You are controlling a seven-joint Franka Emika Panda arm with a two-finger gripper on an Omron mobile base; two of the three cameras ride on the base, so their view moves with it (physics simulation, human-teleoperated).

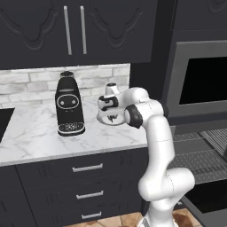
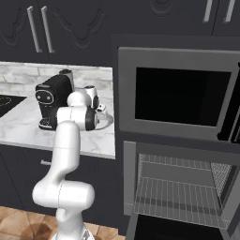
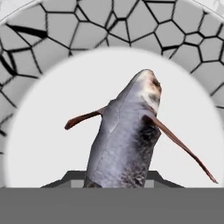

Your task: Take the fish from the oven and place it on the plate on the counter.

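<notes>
A black coffee machine (image 1: 69, 106) stands on the counter (image 1: 35, 137) left of the plate (image 1: 103, 118), and the oven (image 2: 180, 185) at the right has its door down and wire racks bare. The claw (image 1: 111, 116) is partly closed on the fish (image 3: 127, 135), which hangs over the plate's pale centre; contact with the plate cannot be told. The arm reaches left from its base, elbow bent, hand pointing down over the plate.
</notes>
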